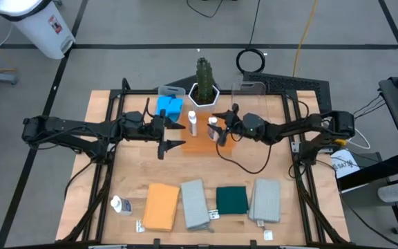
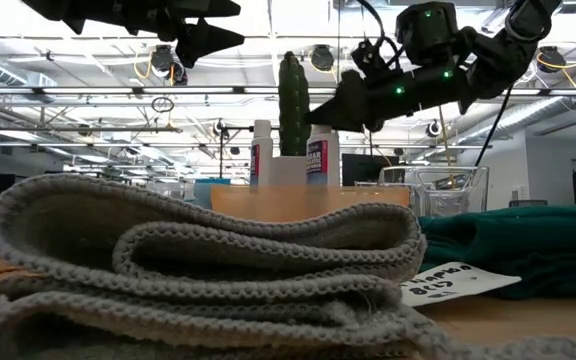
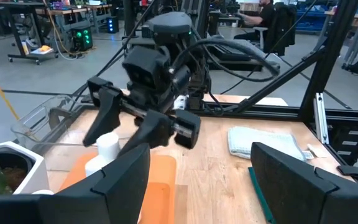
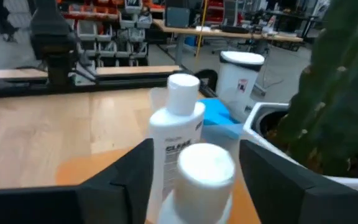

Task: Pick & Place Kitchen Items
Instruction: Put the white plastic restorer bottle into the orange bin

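While left gripper point(image 1: 173, 136) hovers open, right gripper point(image 1: 219, 128) (spread) flanks bottle point(image 1: 213, 127).

"CLEAR" on btl label point(image 4: 178, 146)

both tools are black. between the left tool point(image 1: 172, 136) and right tool point(image 1: 220, 128) stand two white bottles point(image 1: 193, 124) with red-and-blue labels on a flat orange tray point(image 1: 200, 144). behind the left tool lie bright-blue sponges point(image 1: 169, 106). a green cactus point(image 1: 204, 72) fills a white pot. well in front lie orange cloth point(image 1: 162, 206), grey cloths point(image 1: 195, 203) and dark green cloth point(image 1: 232, 200) on the pale wood table point(image 1: 137, 166).
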Controlling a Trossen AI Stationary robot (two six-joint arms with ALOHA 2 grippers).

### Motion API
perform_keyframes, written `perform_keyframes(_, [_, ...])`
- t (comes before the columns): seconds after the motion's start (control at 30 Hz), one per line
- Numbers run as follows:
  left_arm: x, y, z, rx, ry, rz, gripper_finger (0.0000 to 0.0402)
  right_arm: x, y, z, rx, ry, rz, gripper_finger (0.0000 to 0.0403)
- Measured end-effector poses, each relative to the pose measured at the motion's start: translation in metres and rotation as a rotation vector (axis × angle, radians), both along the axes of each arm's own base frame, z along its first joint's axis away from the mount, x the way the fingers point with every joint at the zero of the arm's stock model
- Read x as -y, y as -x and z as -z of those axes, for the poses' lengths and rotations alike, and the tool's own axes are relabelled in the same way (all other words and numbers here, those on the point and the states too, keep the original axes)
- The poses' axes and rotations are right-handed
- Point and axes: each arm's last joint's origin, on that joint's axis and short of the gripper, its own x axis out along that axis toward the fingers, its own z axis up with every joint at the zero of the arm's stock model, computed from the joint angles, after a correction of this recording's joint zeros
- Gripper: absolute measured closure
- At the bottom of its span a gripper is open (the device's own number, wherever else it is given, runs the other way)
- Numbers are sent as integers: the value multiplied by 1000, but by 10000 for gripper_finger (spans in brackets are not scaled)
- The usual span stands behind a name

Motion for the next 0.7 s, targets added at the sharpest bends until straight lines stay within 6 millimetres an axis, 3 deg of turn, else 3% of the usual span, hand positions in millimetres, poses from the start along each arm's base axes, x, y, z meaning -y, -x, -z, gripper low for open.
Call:
perform_keyframes(0.27, [0, 0, -1, 4, 4, -1, 117, -23, 11, -30, 71, 12, -67, 155])
perform_keyframes(0.5, [0, 0, 0, 4, 4, 0, 117, -54, 32, -52, 31, 3, -180, 164])
perform_keyframes(0.7, [0, 0, 0, 0, 4, 0, 117, -76, 57, -56, -111, -43, -262, 178])
